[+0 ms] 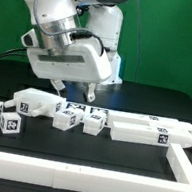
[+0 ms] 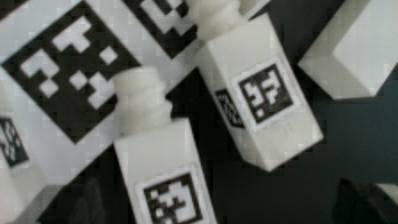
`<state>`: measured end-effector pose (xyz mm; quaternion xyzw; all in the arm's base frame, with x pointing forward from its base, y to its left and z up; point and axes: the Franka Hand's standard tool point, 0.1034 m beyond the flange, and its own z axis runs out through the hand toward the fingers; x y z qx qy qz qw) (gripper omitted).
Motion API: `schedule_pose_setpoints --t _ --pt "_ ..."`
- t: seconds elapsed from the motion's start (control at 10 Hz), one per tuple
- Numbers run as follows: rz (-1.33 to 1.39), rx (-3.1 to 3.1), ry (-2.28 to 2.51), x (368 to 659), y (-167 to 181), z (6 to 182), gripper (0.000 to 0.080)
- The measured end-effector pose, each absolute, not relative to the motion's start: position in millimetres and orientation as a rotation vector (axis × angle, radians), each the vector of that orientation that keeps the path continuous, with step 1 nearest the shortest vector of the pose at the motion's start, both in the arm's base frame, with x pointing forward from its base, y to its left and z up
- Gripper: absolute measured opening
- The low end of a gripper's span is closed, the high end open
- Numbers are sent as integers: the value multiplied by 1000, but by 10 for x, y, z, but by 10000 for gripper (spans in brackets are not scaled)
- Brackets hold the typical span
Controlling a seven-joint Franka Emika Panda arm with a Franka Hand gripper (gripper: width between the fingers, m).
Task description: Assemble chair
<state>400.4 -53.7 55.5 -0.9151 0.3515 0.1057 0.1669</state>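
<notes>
Nearest, the white border rail (image 1: 71,171) edges the black table (image 1: 35,145). Behind it the chair pieces (image 1: 68,120) lie loose in a row: small tagged blocks toward the exterior view's left, long flat panels (image 1: 154,132) toward its right. Above the middle hangs the gripper (image 1: 75,88), jaws wide and empty, with two pegged legs (image 2: 258,95) side by side below. No joint is evident, so assembly appears barely begun.

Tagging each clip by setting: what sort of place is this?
Probably a robotics lab bench: a black table edged by a white border rail, a green backdrop, and white chair pieces bearing square marker tags.
</notes>
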Motion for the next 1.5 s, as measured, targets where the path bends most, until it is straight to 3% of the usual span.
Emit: schedule_pose_setpoints --t 0.2,0.4,0.7,1.1,1.3,1.5 --pt "328 -2612 970 3988 -560 547 649" --pt "451 -2636 852 4119 -838 618 649" --pt "365 -2710 765 4155 -1051 602 649" --pt "380 -2707 773 4145 -1034 586 649" --pt "441 -2816 672 4293 -1238 618 649" --pt "315 -2930 617 4340 -1221 553 649"
